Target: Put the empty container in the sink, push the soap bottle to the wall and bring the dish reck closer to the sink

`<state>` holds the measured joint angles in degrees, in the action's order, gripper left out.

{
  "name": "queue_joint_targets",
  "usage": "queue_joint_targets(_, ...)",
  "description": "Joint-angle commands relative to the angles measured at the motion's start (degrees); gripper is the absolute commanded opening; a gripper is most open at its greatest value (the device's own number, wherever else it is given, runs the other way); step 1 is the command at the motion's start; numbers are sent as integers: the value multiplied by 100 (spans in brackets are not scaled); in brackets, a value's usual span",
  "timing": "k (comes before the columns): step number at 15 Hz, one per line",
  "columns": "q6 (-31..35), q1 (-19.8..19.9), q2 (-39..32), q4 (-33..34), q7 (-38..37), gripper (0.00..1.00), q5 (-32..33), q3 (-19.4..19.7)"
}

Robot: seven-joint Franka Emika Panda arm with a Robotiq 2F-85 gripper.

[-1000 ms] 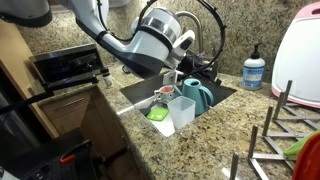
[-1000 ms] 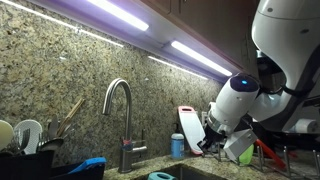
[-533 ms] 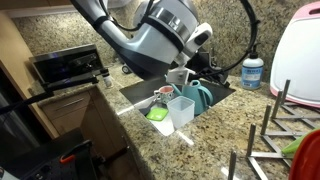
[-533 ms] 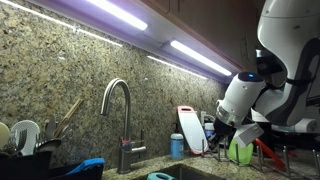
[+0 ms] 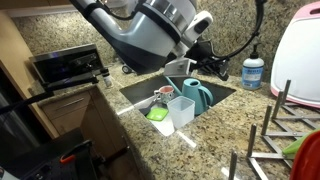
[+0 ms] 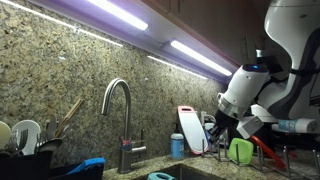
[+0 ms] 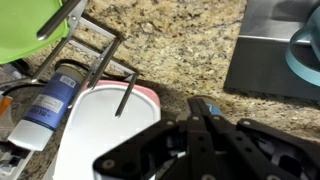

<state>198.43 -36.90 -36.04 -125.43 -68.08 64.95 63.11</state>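
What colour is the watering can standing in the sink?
Teal; the watering can shows best in an exterior view.

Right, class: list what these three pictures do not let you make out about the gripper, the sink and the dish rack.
Gripper: not unclear, it is shut; the wrist view shows the dark fingers closed together.
Sink: in an exterior view the arm hides its far end.
Dish rack: in an exterior view the right and bottom edges cut it off.

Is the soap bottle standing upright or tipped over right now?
Upright. In an exterior view the soap bottle stands on the counter with its dark pump top pointing straight up.
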Motion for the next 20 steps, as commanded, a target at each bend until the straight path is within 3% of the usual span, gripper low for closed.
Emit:
queue_joint_targets(1,0,-65,440,-348,582,0,-47,44)
queue_joint_targets(8,0,214,1220,-729,1635,0,-310,21)
queue_joint_targets(12,0,596,1674,-911,2134,0,-517,-96)
queue_joint_targets(14,0,870,1672,-946,2129,0,-593,-228)
queue_joint_targets(15,0,630,1428,-779,1858,0,-459,-49)
queue_joint_targets(20,0,689,1442,-796,1859,1,-456,-65)
